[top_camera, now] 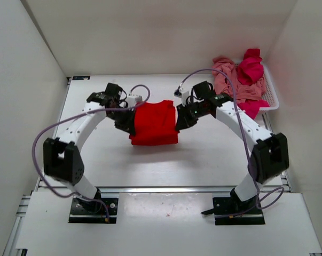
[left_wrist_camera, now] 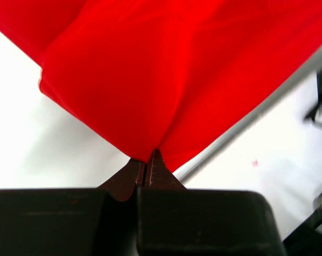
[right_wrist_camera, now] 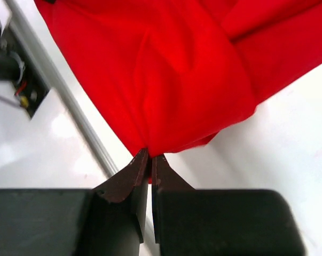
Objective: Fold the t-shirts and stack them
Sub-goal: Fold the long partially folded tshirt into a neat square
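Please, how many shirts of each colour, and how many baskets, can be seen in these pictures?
Bright red shirt: 1
Magenta shirt: 1
Salmon pink shirt: 1
White basket: 1
Total: 4

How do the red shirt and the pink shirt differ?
The red shirt is bright red, the pink shirt pale salmon. The red shirt is spread mid-table, pinched by the left gripper and right gripper; the pink shirt lies crumpled in the basket, untouched. Both are soft cloth.
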Tool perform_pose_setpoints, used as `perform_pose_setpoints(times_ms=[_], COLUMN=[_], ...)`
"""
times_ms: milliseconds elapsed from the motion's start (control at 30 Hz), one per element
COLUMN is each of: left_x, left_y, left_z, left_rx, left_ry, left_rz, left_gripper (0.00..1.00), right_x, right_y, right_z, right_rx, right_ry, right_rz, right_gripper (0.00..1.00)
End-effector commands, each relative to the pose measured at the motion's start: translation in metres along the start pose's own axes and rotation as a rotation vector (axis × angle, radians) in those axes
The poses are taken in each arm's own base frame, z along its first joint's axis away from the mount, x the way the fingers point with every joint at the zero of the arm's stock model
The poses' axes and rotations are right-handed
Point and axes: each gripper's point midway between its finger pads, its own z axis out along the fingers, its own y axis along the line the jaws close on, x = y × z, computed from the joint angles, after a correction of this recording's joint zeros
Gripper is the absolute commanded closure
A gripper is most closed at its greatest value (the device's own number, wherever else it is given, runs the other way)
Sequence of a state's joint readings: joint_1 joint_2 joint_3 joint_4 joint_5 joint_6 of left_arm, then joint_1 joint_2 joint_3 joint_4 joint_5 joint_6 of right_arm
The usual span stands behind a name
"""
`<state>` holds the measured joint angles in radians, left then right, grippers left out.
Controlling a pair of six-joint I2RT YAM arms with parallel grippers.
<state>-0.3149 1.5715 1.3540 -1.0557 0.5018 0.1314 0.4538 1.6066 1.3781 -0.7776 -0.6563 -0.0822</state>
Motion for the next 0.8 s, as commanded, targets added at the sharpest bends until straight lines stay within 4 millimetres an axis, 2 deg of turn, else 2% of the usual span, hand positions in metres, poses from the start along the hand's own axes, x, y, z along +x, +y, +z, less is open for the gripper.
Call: perform_pose_setpoints(times_ms=[0,67,100,167,233,267,300,333,400,467,533,600,667,733,767], left_x=[-0.030,-0.049,-0.052,-0.066,-0.076,-0.085,-0.087,-0.092,-0.104,-0.107,-0.103,-0.101,-0.099,-0.103,-0.104], left_y=[0.026,0.041,0.046,0.058,0.073,0.080,0.082,0.087,0.088,0.090,0.091,0.091,0.099,0.109,0.108], left_z=[0.005,0.005,0.012,0.014,0.021,0.020,0.024,0.027,0.026,0.034,0.038,0.042,0.051,0.051,0.055], left_rx=[-0.019,-0.045,-0.041,-0.051,-0.069,-0.086,-0.084,-0.083,-0.088,-0.072,-0.058,-0.040,-0.034,-0.049,-0.040], left_ry=[-0.028,-0.058,-0.048,-0.066,-0.063,-0.084,-0.081,-0.085,-0.106,-0.101,-0.086,-0.078,-0.062,-0.076,-0.072], left_rz=[-0.045,-0.070,-0.085,-0.106,-0.129,-0.132,-0.136,-0.139,-0.131,-0.138,-0.149,-0.171,-0.201,-0.218,-0.220], left_gripper=[1.00,1.00,1.00,1.00,1.00,1.00,1.00,1.00,1.00,1.00,1.00,1.00,0.99,0.97,0.96], right_x=[-0.025,-0.047,-0.052,-0.079,-0.095,-0.107,-0.109,-0.115,-0.114,-0.119,-0.118,-0.111,-0.109,-0.110,-0.107], right_y=[-0.027,-0.049,-0.059,-0.081,-0.099,-0.105,-0.104,-0.113,-0.120,-0.122,-0.118,-0.123,-0.122,-0.126,-0.130], right_z=[0.010,0.021,0.021,0.029,0.033,0.035,0.039,0.039,0.052,0.052,0.051,0.053,0.054,0.059,0.063], right_rx=[-0.025,-0.034,-0.024,-0.005,0.009,0.008,0.003,0.007,0.009,0.013,0.014,0.021,0.009,0.016,0.020], right_ry=[-0.033,-0.045,-0.055,-0.086,-0.096,-0.109,-0.103,-0.110,-0.094,-0.107,-0.103,-0.096,-0.095,-0.096,-0.086], right_rz=[0.051,0.070,0.073,0.067,0.084,0.075,0.075,0.082,0.096,0.102,0.108,0.128,0.170,0.183,0.186], right_gripper=[1.00,1.00,1.00,1.00,1.00,1.00,1.00,1.00,1.00,1.00,1.00,1.00,1.00,1.00,1.00])
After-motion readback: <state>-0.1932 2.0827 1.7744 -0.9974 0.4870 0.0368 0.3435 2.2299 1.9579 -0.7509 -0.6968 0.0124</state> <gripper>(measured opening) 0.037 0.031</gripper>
